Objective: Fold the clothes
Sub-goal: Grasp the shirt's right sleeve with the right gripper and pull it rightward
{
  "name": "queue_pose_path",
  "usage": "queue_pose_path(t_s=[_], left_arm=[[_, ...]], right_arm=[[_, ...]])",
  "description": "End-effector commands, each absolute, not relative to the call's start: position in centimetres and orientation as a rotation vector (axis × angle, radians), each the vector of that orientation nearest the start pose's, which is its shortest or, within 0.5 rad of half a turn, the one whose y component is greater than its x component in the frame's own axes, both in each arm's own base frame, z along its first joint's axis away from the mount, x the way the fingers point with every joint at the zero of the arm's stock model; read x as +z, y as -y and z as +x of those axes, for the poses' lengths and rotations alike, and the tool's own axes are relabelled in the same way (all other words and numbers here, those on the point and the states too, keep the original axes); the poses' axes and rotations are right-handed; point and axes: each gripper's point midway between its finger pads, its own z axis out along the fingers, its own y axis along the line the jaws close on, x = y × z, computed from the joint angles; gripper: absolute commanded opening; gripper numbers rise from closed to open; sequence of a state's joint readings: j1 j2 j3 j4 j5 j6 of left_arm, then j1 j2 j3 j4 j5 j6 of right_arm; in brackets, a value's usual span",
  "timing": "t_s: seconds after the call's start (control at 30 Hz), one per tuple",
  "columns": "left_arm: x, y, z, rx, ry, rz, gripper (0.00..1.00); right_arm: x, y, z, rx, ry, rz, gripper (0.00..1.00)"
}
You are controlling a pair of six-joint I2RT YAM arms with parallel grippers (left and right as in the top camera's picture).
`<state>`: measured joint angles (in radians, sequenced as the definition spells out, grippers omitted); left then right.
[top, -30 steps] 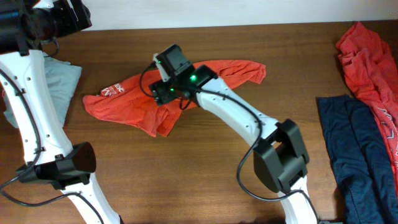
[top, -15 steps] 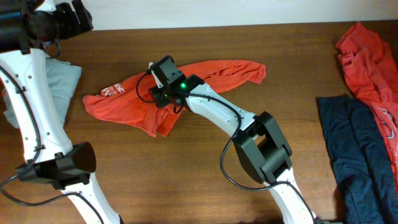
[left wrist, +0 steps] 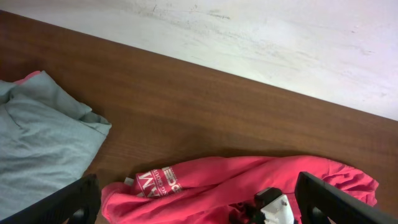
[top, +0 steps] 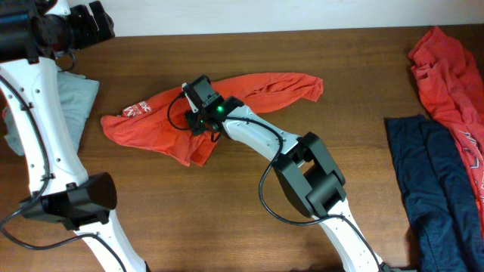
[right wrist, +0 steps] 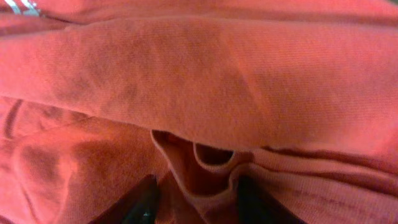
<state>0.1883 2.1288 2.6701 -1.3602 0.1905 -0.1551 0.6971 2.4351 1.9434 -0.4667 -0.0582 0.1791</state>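
The right gripper (right wrist: 200, 200) has come down onto the orange-red T-shirt (top: 257, 89), and we are narrowing its jaws around a raised pleat. We cannot tell whether the pinch is firm, but it is preparing a fold pull. The shirt is lying left of centre near the table's (top: 197, 215) far edge, bare wood is offering room toward the near edge, and the left gripper (top: 92, 20) is waiting wide and empty at the far-left corner.

Entry, table (top: 340, 128):
1. Orange-red T-shirt (top: 151, 130), crumpled, white lettering at its left end; my right gripper (top: 195, 121) was down on its middle.
2. Grey-green garment (top: 74, 106), far left.
3. Red garment (top: 442, 68) and navy garment (top: 431, 189), far right.
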Motion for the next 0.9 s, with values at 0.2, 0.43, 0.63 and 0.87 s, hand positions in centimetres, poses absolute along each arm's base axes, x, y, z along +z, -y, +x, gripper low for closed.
queue_pose_path(t_s=[0.2,0.43,0.63,0.87], left_arm=[[33.7,-6.4,50.3,-0.208,-2.359,-0.331,0.99],[33.6,-6.3,50.2,-0.210,-2.362,-0.331,0.99],[33.0,-6.0,49.5,-0.217,-2.399,-0.335,0.99],[32.2,-3.2,48.8,-0.198,-2.467,-0.149,0.99]], right_arm=[[4.5,-35.5,49.2,0.364,-2.527,-0.488,0.04],[11.6,-28.4,51.0,0.315,-2.589,-0.341,0.04],[15.3,-19.9,49.6,0.237,-2.748,-0.118,0.04],[14.5,-9.1,49.1,0.141,-2.879,0.174,0.04]])
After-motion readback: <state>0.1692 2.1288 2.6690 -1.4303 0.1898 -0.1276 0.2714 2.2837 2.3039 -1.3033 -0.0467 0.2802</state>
